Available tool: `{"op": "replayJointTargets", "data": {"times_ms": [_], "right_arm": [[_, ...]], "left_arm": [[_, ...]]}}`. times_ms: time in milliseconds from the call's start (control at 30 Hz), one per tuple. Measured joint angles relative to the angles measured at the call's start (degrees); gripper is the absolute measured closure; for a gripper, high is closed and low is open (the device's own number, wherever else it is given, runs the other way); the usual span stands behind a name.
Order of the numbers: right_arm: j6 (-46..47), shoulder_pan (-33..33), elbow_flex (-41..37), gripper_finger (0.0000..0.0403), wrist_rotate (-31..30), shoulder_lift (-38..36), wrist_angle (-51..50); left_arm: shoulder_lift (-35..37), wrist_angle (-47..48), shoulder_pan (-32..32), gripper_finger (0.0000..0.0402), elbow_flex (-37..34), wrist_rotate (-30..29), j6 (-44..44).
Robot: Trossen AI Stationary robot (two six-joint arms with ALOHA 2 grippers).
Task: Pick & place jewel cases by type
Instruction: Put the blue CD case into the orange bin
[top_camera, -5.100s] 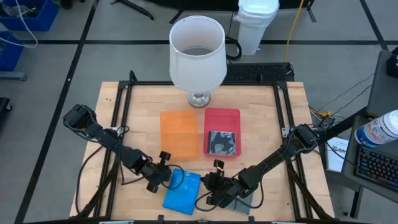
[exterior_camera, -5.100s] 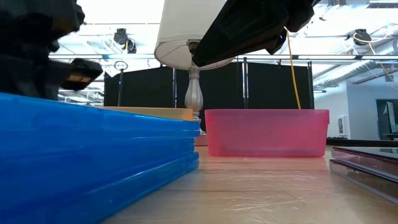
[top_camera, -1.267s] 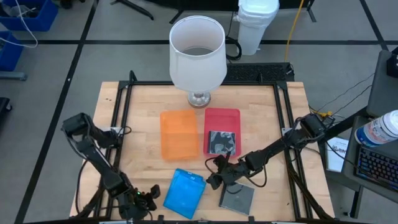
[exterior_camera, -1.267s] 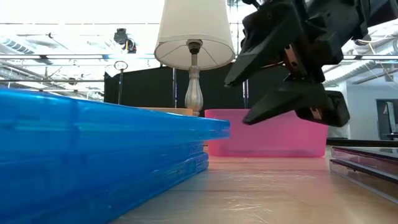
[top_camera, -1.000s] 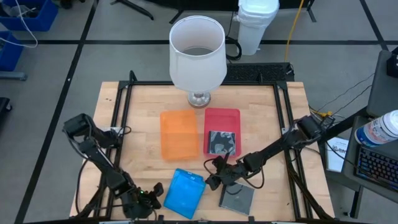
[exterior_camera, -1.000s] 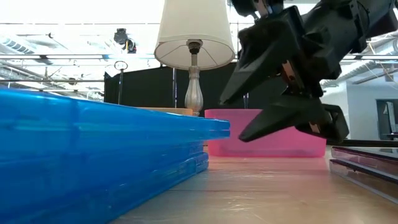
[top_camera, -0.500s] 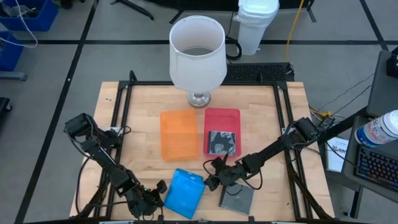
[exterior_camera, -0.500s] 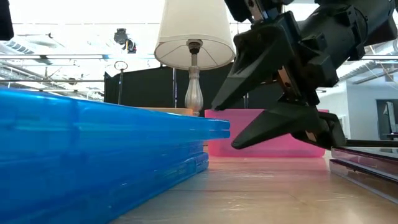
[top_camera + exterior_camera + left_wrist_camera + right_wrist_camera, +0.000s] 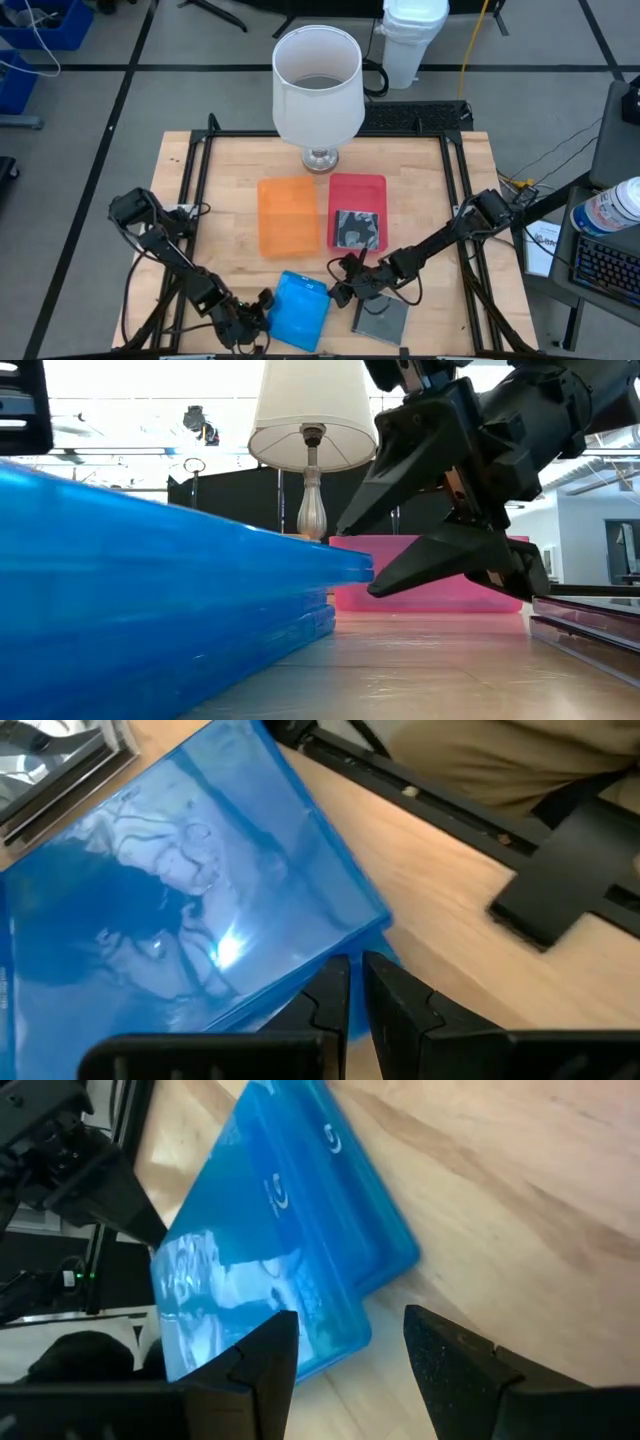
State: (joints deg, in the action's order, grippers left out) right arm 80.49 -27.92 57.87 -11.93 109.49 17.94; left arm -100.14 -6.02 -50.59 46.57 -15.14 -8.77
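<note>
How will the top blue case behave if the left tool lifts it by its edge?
The top blue case looks like thin hard plastic, so it probably stays stiff. Its surface is glossy, so it may slip from the left tool. It lies on other blue cases, and these might shift too.

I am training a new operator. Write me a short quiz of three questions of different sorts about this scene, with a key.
1. True or false: the red tray holds a case.
2. Which gripper is at the blue cases' edge with fingers nearly shut? A) left B) right
3. Fill in: the orange tray lies between the red tray and the table's ____ side, seen from above.

Key: 1 true; 2 A; 3 left. The right gripper's fingers stand open, above the table between the blue cases and the grey cases.
</note>
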Motion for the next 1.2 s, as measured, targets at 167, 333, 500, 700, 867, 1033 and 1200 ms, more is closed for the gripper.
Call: {"op": "replayJointTargets", "data": {"times_ms": [167, 333, 500, 700, 867, 1033, 1200], "right_arm": [[-0.8, -0.1, 0.0, 0.0229, 0.0, 0.0, 0.2], [-1.3, -0.1, 0.0, 0.0229, -0.1, 0.0, 0.5], [-1.2, -0.4, 0.0, 0.0229, -1.5, 1.0, 2.1], [1.2, -0.7, 0.2, 0.0229, 0.6, 5.9, 11.6], [0.2, -0.7, 0.2, 0.0229, 1.1, 6.5, 14.3], [-0.7, -0.7, 0.1, 0.0235, 0.6, 6.2, 14.2], [-0.1, -0.7, 0.1, 0.0280, -2.0, 6.2, 13.7]], "left_arm": [[0.0, -0.2, 0.8, 0.0360, 0.0, 0.0, -0.3], [0.0, -0.2, 1.1, 0.0360, 0.0, 0.0, -0.3], [0.0, -0.3, 1.5, 0.0360, 0.0, 0.0, -0.1], [0.0, -0.5, 1.6, 0.0360, -0.1, -0.3, -0.2], [0.0, -0.5, 1.6, 0.0360, -0.1, -0.3, -0.2], [0.0, -0.5, 1.6, 0.0360, -0.1, -0.3, -0.2], [0.0, -0.5, 1.6, 0.0360, -0.1, -0.3, -0.1]]}}
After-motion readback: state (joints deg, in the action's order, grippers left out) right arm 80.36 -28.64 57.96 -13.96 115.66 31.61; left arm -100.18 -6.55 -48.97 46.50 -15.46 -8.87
